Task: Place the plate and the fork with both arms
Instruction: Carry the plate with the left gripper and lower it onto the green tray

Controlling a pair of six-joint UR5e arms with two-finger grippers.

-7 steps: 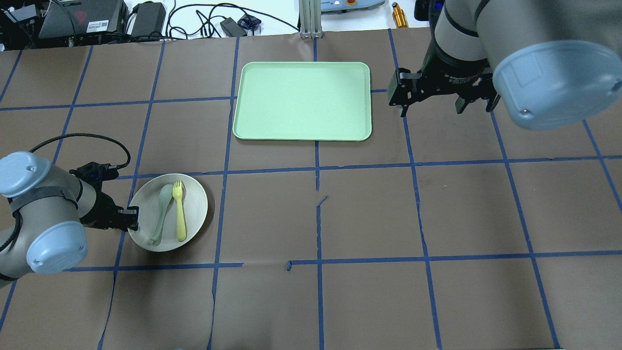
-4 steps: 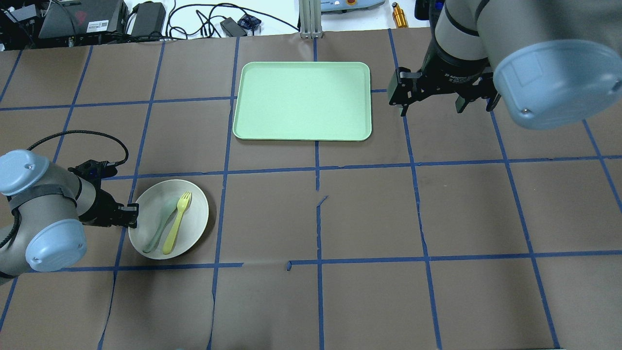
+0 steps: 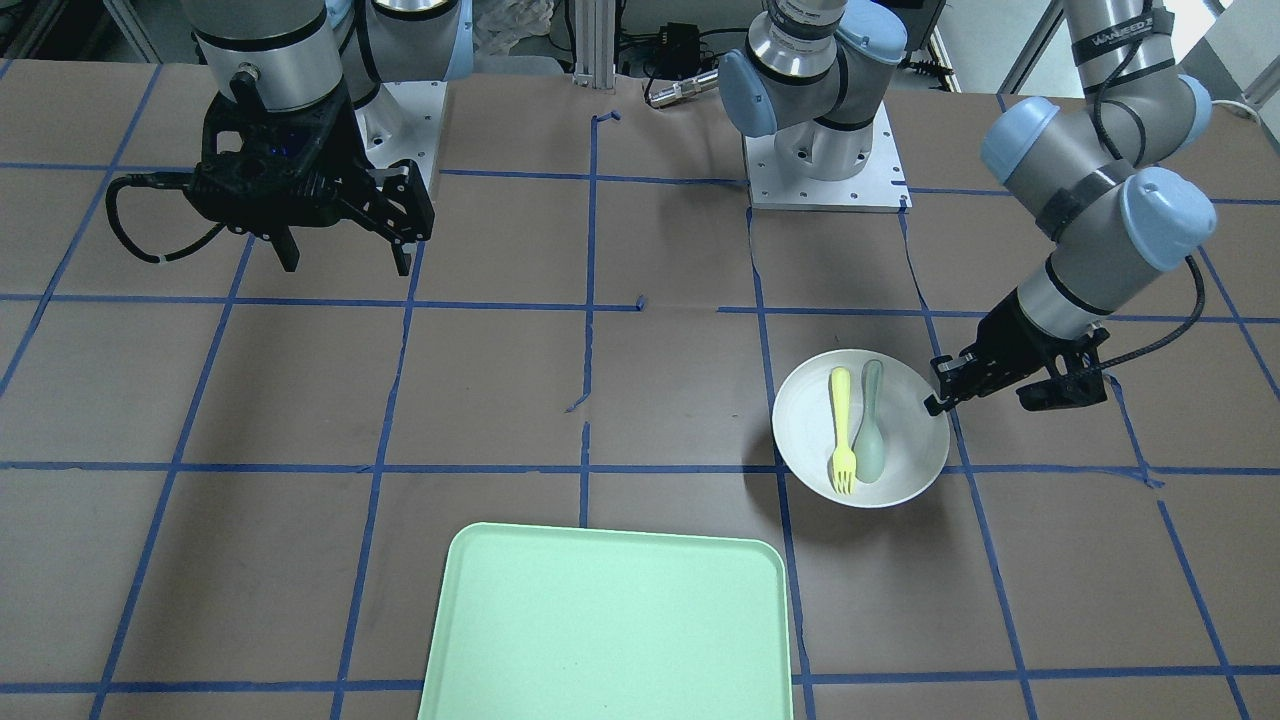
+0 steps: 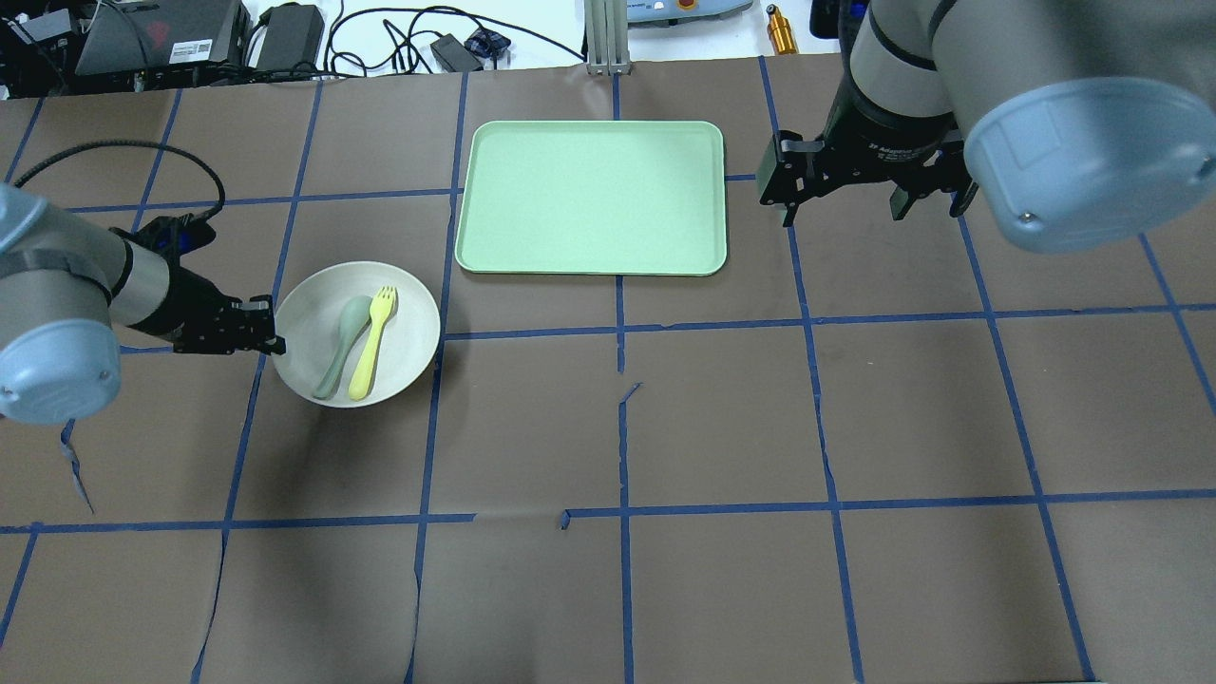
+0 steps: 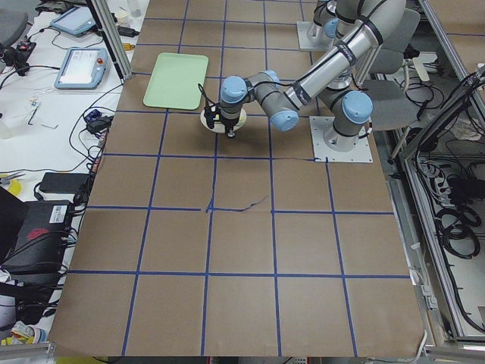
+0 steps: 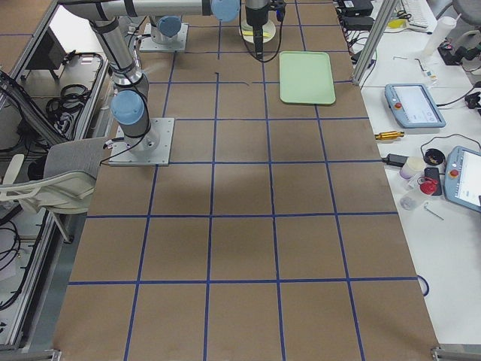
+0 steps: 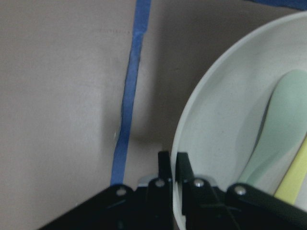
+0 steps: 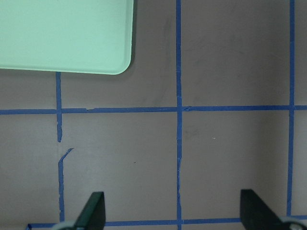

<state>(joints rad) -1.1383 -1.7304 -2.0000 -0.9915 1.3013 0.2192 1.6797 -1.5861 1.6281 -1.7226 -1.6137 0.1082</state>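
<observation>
My left gripper (image 4: 271,334) is shut on the left rim of the round white plate (image 4: 410,323) and holds it a little above the table, left of the tray. The pale-yellow fork (image 4: 372,344) lies in the plate beside a grey-green spoon (image 4: 340,348). In the left wrist view the gripper (image 7: 173,160) pinches the plate's rim (image 7: 216,124), with the spoon (image 7: 276,129) and fork (image 7: 295,182) at the right. The front view shows the same grip (image 3: 935,395) on the plate (image 3: 805,430). My right gripper (image 4: 844,214) is open and empty above the table, right of the tray.
The mint-green tray (image 4: 589,198) lies at the table's far middle, with nothing on it; its corner shows in the right wrist view (image 8: 62,33). Blue tape lines grid the brown table cover. Cables and devices lie beyond the far edge.
My left gripper has carried the plate away from the robot and slightly right, toward the tray. The fork and spoon shifted inside the plate. The right arm has not moved.
</observation>
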